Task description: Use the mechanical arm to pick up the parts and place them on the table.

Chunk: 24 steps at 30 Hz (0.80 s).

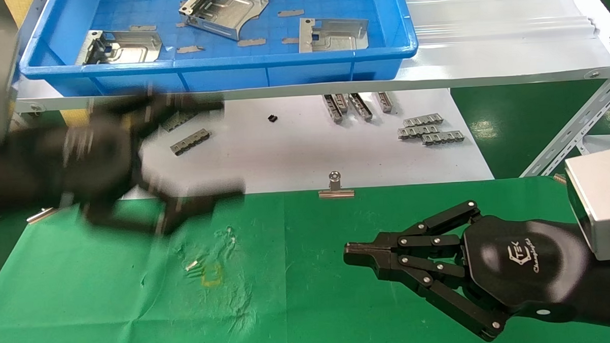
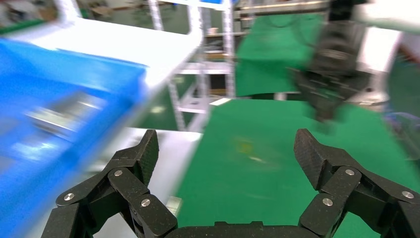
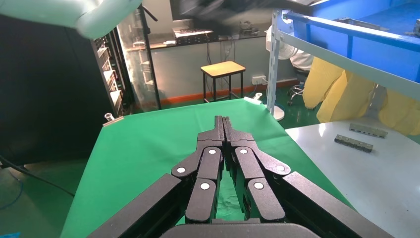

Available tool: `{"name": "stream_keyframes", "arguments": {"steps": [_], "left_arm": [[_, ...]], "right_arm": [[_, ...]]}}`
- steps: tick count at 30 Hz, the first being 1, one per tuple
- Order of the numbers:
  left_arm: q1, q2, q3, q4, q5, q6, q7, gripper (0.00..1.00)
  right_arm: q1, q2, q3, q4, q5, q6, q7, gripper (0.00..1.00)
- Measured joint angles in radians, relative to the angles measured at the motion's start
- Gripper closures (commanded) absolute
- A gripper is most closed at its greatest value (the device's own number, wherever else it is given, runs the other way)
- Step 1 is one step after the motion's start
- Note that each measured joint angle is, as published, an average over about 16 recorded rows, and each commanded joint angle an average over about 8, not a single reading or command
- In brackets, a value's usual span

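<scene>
Head view: the left tool (image 1: 218,149) sits at the left of the frame, blurred, over the near edge of the white board (image 1: 304,151) and the green worktop (image 1: 137,299). Its two fingers are spread wide, one reaching toward the small grey strips (image 1: 190,142) on the board, the other over the green cloth; nothing is between them. The right tool (image 1: 351,252) is at the lower right, high over the worktop, fingers pressed together and holding nothing. Three silver plates lie in the blue tray (image 1: 220,68) along the top of the frame: one at the left (image 1: 120,47), one at the top centre (image 1: 226,12), one toward the right (image 1: 333,34). A binder clip (image 1: 335,185) sits at the worktop's far edge.

Left wrist view: the left tool's (image 2: 225,153) fingers (image 2: 136,166) are far apart and empty, with green cloth and white board behind them. The blue tray (image 2: 59,99) is blurred in the left of the frame, and the right tool (image 2: 329,106) appears in the upper right.

Right wrist view: the right tool's (image 3: 223,121) tips meet in the middle of the frame, empty, above the green cloth (image 3: 143,158).
</scene>
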Motion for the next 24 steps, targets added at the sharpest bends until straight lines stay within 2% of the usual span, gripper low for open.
{"name": "stream_keyframes", "arguments": {"steps": [7,14,15,22,23,24], "left_arm": [[-0.296,0.199,0.091,0.373,0.226,-0.159,0.027,0.00],[-0.481,0.393,0.157,0.738,0.391,-0.386,0.090,0.00],[-0.497,0.415,0.162,0.778,0.406,-0.418,0.097,0.07],[-0.560,0.525,0.187,0.970,0.460,-0.573,0.128,0.94],[-0.563,0.535,0.188,0.986,0.463,-0.586,0.130,1.00],[-0.566,0.542,0.189,1.000,0.465,-0.598,0.132,1.00]], "right_arm": [[0.000,0.000,0.000,0.000,0.000,0.000,0.000,1.00],[0.000,0.000,0.000,0.000,0.000,0.000,0.000,1.00],[0.000,0.000,0.000,0.000,0.000,0.000,0.000,1.00],[0.000,0.000,0.000,0.000,0.000,0.000,0.000,1.00],[0.000,0.000,0.000,0.000,0.000,0.000,0.000,1.00],[0.000,0.000,0.000,0.000,0.000,0.000,0.000,1.00]]}}
